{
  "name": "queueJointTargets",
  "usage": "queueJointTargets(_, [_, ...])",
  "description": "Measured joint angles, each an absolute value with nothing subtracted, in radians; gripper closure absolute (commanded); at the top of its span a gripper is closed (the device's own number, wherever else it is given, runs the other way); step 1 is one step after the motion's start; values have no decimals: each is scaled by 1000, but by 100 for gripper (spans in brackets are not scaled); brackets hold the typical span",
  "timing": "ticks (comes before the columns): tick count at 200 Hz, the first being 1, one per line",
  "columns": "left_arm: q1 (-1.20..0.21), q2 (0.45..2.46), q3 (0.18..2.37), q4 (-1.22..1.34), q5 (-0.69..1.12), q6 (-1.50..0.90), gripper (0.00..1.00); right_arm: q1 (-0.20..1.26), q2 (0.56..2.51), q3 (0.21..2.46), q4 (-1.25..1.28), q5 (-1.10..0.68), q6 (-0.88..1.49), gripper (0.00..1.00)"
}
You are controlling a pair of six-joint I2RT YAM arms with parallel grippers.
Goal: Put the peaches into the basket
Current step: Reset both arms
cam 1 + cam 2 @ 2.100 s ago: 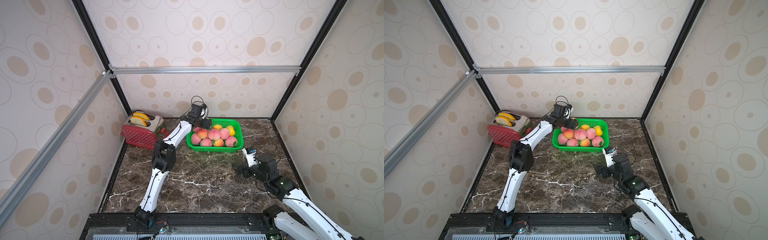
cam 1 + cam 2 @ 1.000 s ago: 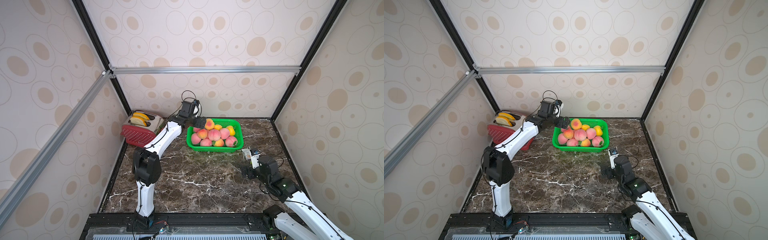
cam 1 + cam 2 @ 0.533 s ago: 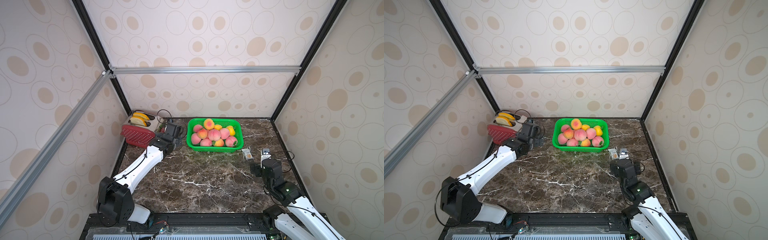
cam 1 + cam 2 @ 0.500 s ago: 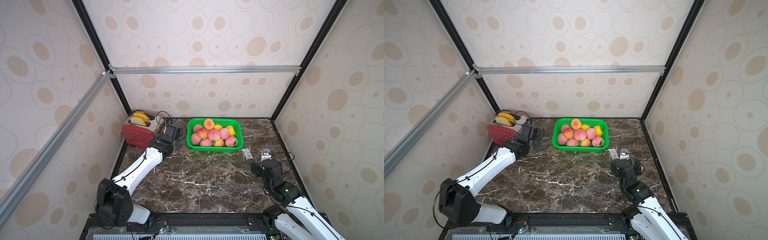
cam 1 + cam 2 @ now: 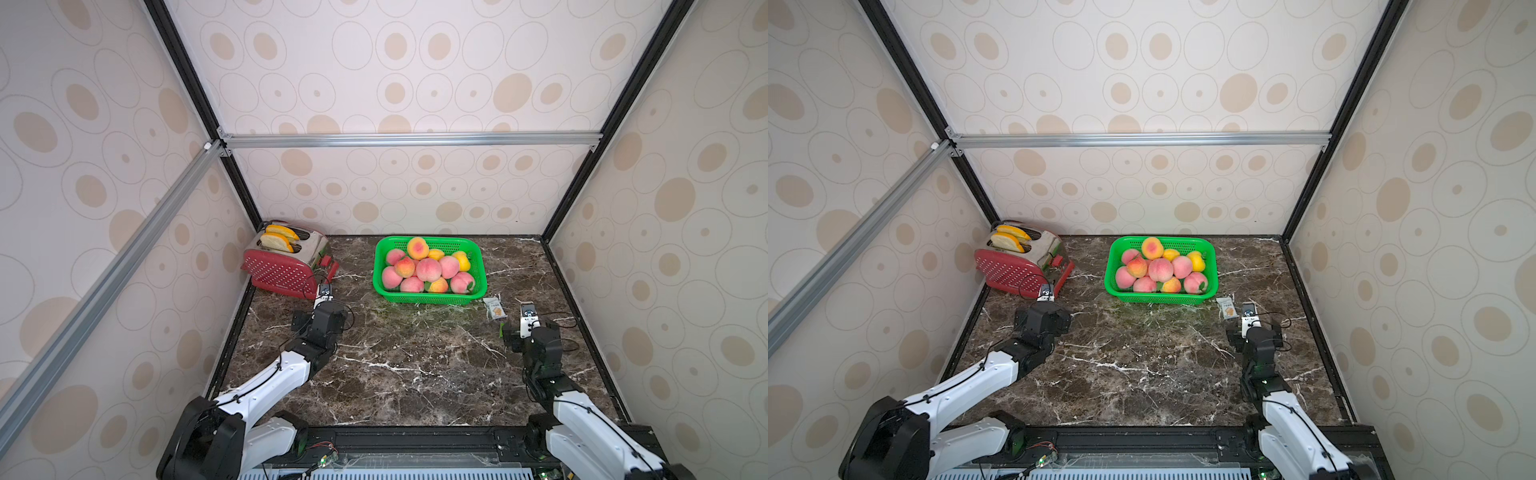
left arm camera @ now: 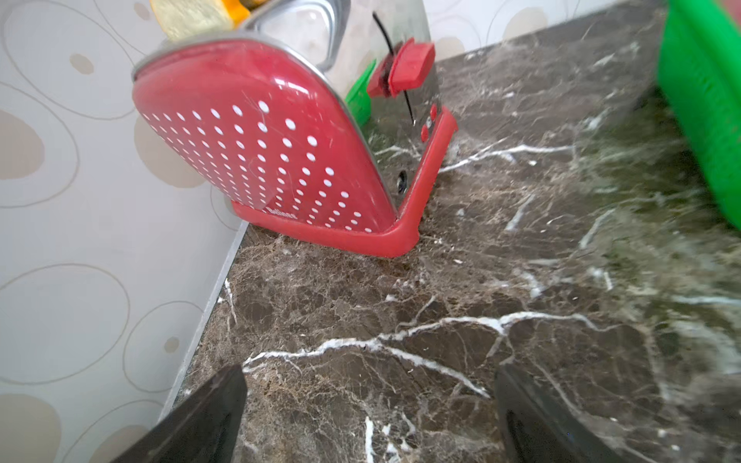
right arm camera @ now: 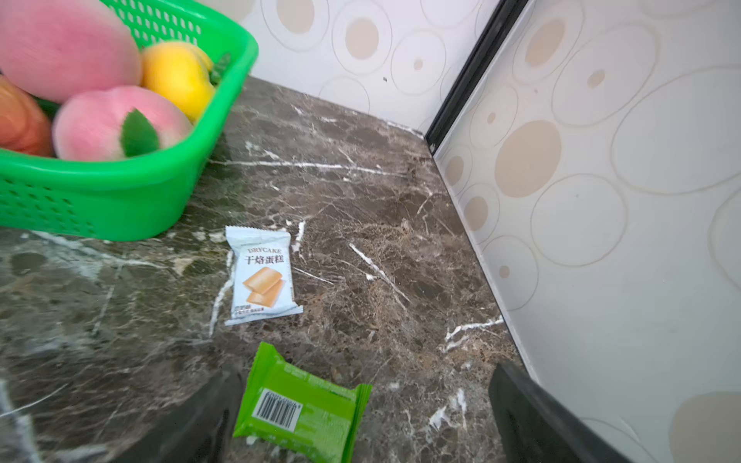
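While the fuzzy pink, orange and yellow round peaches (image 5: pixel 428 269) sit heaped inside the bright green perforated plastic basket (image 5: pixel 430 297) toward the back of the dark marble table (image 5: pixel 415 374), the left gripper (image 6: pixel 371 417) hangs spread wide and empty near the red-and-silver toaster (image 5: pixel 282 272); the right gripper (image 7: pixel 367 417) gapes empty above a green snack packet (image 7: pixel 300 413).

Perhaps a dozen pink, orange and yellow peaches (image 5: pixel 428 269) lie heaped in the upright green perforated basket (image 5: pixel 428 297), toward the marble table's (image 5: pixel 415 365) rear.
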State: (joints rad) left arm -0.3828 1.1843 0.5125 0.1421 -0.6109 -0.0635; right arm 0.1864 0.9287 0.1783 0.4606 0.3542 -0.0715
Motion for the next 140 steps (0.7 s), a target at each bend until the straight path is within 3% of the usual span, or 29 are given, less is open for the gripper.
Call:
queueJointTargets(34, [-288,1329,456,440,-568,69,1,161,1205,191,658,290,-104,0])
queueJointTargets(112, [-25,1501,389,799,-247,46,1,119,1493,288,971,194,-131,0])
queueJointTargets(140, [13,1541,389,829,-189,8,1,117,1537,285,972,178,-128,0])
